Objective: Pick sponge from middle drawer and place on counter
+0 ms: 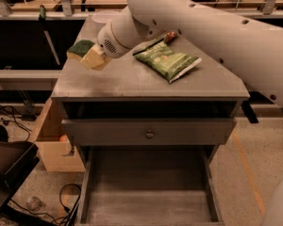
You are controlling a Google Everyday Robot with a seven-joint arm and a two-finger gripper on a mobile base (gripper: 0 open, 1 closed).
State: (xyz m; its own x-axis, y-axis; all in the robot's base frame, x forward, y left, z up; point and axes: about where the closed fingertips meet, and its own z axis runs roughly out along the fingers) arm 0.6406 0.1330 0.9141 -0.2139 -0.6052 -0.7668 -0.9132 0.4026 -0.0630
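The sponge [79,48], dark green on pale yellow foam, is at the tip of my gripper [92,58], over the left edge of the counter [132,81]. The gripper's beige fingers [97,60] are closed on it, and the big white arm reaches in from the upper right. The sponge seems held slightly above the counter top. Below, the middle drawer [148,197] stands pulled out toward the camera, its bare scuffed floor showing nothing in it.
A light-green snack bag [168,60] lies on the counter's right half. A white bowl [104,16] sits at the back left. A grey drawer front with a round knob [150,133] is above the open drawer. A wooden box [49,138] and cables lie on the floor at left.
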